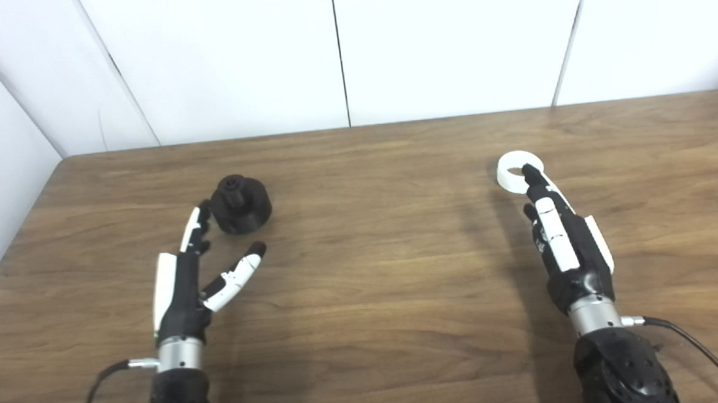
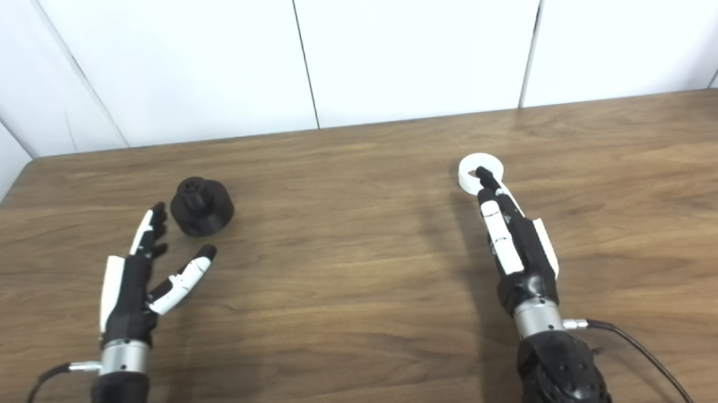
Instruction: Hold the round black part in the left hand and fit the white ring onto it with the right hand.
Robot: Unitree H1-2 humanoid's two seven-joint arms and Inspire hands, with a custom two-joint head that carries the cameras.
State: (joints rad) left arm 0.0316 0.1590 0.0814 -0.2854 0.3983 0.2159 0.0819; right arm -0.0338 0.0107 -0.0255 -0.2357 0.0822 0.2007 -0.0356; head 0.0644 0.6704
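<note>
The round black part (image 1: pixel 240 204) stands on the wooden table (image 1: pixel 373 237) at the left, a small hub on its top. My left hand (image 1: pixel 194 274) lies just in front of it, open, thumb spread; its fingertips (image 1: pixel 203 211) reach the part's left side and hold nothing. The white ring (image 1: pixel 513 172) lies flat on the table at the right. My right hand (image 1: pixel 560 234) stretches toward it with fingers extended together, a fingertip (image 1: pixel 528 171) over the ring's hole. Nothing is gripped by it.
White wall panels (image 1: pixel 339 49) close off the table at the back and at the left. Wires trail from both wrists near the picture's bottom edge. Bare wood lies between the two hands.
</note>
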